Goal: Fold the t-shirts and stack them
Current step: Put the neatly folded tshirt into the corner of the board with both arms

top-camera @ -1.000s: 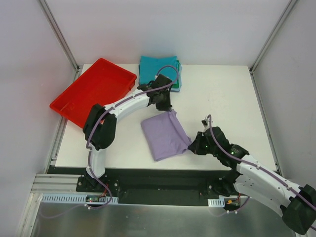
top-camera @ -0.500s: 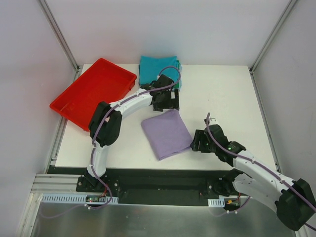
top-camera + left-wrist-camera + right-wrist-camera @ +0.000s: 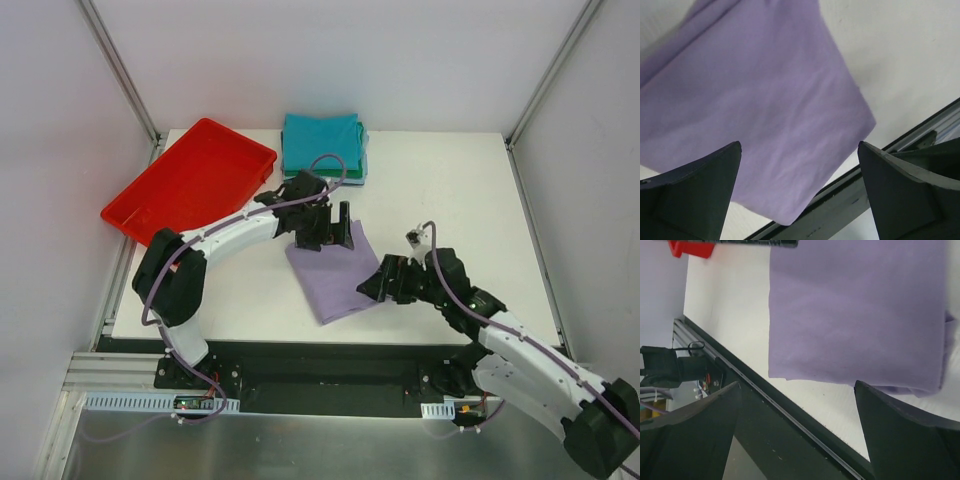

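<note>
Top external view: the folded lavender shirt (image 3: 335, 282) lies flat on the table (image 3: 450, 190) near its front edge; it is almost square, its slightly longer axis running far to near and slanting right; the left gripper (image 3: 328, 236), jaws spread wide and empty, hides its far edge; the right gripper (image 3: 371, 287), equally wide, covers its near-right corner; behind it the teal-topped stack (image 3: 320, 140) shows its lower shirts only as thin edges; a red tray (image 3: 190, 185) lies far left.

Fig. 1: white table (image 3: 450, 200) as I view it from above, with a folded lavender t-shirt (image 3: 335, 275) flat beneath my left claw (image 3: 335, 235) and right claw (image 3: 375, 285), a stack of folded tees (image 3: 320, 140) beyond the left claw, and a red tray (image 3: 190, 185) to that claw's left.
</note>
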Robot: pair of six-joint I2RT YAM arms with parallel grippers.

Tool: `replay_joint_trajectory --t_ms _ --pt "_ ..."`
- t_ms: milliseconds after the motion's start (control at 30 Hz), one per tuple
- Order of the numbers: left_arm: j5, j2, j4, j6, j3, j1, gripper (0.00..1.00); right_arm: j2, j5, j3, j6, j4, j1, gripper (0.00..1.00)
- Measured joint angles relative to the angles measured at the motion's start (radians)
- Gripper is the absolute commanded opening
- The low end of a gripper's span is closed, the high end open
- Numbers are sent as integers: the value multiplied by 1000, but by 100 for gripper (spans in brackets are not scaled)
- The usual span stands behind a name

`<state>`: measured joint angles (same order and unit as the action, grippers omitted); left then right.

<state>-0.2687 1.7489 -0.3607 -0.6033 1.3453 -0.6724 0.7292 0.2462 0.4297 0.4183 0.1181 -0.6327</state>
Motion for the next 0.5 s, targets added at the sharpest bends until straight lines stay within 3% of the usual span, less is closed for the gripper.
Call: replay_joint_trajectory --t_ms 133,500 --pt "-18 -8 21 -36 -120 0 99 167 49 1 27 -80 0 96" --pt "-6 -3 110 -148 -279 0 99 528 -21 138 -41 -54 111 96"
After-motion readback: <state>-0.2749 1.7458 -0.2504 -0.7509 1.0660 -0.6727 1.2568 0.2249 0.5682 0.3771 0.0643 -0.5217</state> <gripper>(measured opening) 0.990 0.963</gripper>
